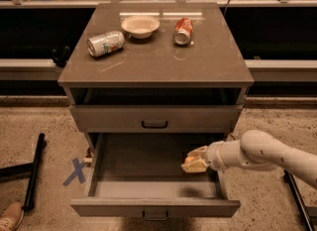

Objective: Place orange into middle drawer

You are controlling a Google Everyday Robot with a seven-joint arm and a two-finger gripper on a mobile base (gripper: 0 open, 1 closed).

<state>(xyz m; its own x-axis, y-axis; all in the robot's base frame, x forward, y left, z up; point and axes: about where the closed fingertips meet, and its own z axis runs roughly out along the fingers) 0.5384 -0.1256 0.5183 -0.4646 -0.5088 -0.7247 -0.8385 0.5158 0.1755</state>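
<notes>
The white arm (pixel 270 153) reached in from the right edge, its forearm nearly level and pointing left, with the wrist just over the right wall of the pulled-out middle drawer (pixel 124 206). The gripper (pixel 194 161) sat inside the drawer's right half, above its floor, with its fingers clasped around the orange (pixel 189 159). Only a small patch of the fruit showed between them, and whether it touched the drawer floor could not be told. One drawer stood open. Above it one upper drawer (pixel 114 118) was closed, its dark handle centred. On the cabinet top (pixel 153 64) lay two cans: a pale can (pixel 105 43) on its side at the far left and a red can (pixel 184 30) at the far right. Between them stood one white bowl (pixel 140 26). On the floor to the left there was one blue tape cross (pixel 77 170).
</notes>
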